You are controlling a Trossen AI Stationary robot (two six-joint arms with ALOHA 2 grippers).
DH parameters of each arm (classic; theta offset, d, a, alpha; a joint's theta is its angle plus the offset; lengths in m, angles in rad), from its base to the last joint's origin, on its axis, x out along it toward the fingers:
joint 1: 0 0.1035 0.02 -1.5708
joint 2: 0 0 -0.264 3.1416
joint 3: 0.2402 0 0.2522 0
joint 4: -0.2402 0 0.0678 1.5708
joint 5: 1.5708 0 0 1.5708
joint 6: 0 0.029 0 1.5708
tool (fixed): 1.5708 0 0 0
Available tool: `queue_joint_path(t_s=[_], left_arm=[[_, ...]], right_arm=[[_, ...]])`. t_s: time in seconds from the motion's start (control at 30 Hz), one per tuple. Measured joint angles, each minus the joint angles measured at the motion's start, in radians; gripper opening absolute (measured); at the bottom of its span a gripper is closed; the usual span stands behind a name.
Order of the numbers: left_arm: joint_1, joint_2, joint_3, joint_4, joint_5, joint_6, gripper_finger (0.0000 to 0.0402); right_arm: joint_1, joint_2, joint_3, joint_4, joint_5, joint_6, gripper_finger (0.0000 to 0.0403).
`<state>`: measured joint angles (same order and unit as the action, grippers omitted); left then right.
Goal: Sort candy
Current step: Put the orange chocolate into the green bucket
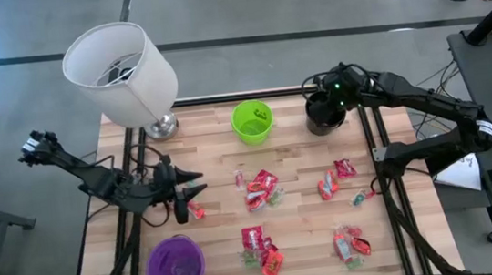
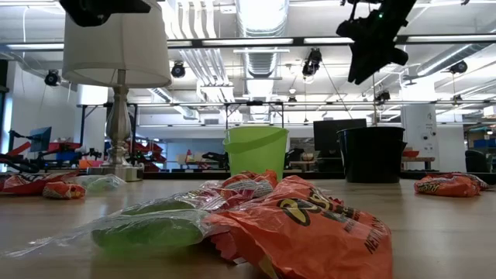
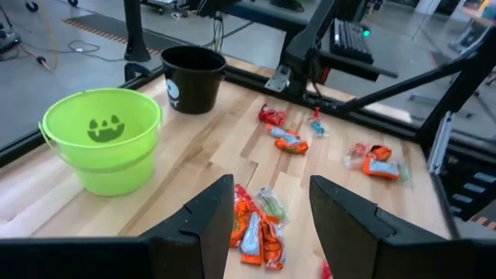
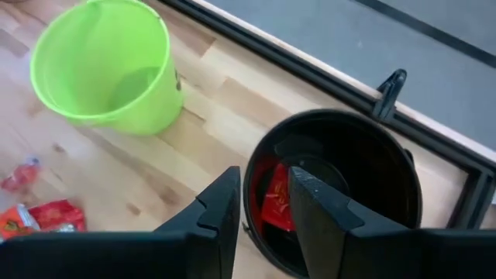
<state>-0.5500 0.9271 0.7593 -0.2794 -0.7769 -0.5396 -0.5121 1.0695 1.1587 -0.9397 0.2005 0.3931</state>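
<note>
Right gripper (image 4: 260,213) poised directly above black cup (image 4: 341,186), jaws parted narrowly, nothing between them; one red candy (image 4: 276,203) inside that cup. Remaining candy (image 1: 261,189) scattered across table, some just in front of black cup. Left gripper (image 3: 267,213) open, empty, far side. Risk: descending, clipping rim, tipping cup.
</note>
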Motion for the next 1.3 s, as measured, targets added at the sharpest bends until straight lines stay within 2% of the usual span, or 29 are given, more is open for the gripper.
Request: queue_joint_path(t_s=[0.33,0.57,0.9,1.3], left_arm=[[0.076,0.120,0.000,0.001,0.005,-0.050,0.0152],[0.110,0.195,0.000,0.011,0.142,-0.056,0.0152],[0.121,0.291,0.000,0.036,0.214,-0.080,0.0152],[0.140,0.410,0.000,0.162,0.257,-0.076,0.0152]], right_arm=[[0.002,0.000,0.000,-0.096,0.001,0.073,0.0108],[0.023,0.000,0.000,-0.111,0.000,0.114,0.0106],[0.080,0.000,0.000,-0.111,0.000,0.133,0.0109],[0.089,0.000,0.000,-0.111,0.001,0.160,0.0113]])
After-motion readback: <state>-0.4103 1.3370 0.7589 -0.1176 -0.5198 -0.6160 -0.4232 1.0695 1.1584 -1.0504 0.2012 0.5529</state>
